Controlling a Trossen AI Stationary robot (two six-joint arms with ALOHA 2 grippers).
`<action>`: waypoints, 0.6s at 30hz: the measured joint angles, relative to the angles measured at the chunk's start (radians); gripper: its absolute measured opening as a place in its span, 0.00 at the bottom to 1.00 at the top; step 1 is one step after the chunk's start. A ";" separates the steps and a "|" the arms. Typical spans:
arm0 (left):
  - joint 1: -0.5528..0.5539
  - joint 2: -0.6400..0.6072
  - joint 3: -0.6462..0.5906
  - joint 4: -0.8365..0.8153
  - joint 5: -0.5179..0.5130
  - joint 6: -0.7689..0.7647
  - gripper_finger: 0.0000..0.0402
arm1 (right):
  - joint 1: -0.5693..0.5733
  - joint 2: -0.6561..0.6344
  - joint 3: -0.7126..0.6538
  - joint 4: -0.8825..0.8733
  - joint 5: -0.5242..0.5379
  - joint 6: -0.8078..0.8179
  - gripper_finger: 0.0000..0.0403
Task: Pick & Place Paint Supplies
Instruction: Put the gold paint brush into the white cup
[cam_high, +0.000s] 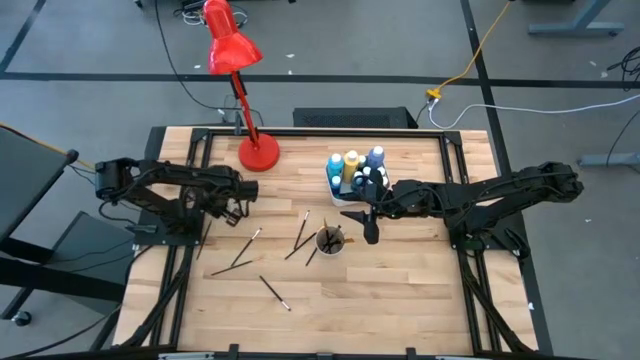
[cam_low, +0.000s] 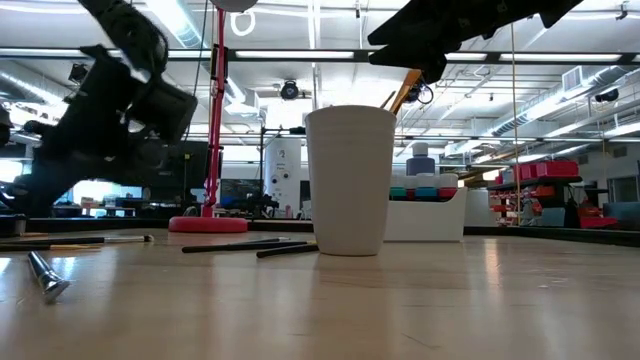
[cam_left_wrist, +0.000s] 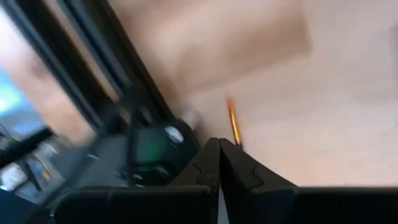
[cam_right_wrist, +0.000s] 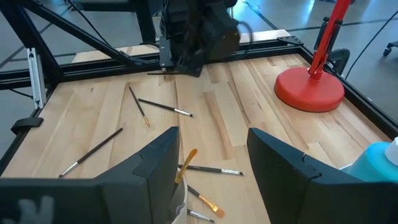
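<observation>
Brushes lie scattered over the lower middle of the wooden table in the high view, and a white cup with brush handles in it stands near the frame's centre. Just above and right of it, a white tray holds paint bottles in blue, yellow and white. The red desk lamp stands at upper centre. The left gripper is at the left, over the table's edge; the right gripper hangs beside the cup.

From the low view, the cup fills the centre, a brown brush handle leaning out of its top, the tray behind it to the right, dark brushes flat on the wood at left.

Seen from the left wrist view, the left gripper's fingers are pressed together on a thin brush, its orange-brown end sticking out just beyond their tips.

Across the right wrist view, the right gripper stands with jaws apart and empty, above brushes at lower centre. More brushes lie left of centre, the lamp base at upper right, a blue bottle at the right edge.
</observation>
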 joint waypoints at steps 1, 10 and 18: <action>0.001 0.003 0.027 -0.028 -0.024 0.007 0.02 | 0.000 0.000 0.000 0.001 0.000 -0.003 0.48; 0.016 0.007 -0.034 0.001 -0.093 -0.009 0.01 | 0.000 0.000 0.000 0.020 0.000 -0.026 0.48; 0.004 0.005 -0.163 0.175 0.001 -0.005 0.01 | 0.000 0.000 0.000 0.016 0.001 -0.027 0.48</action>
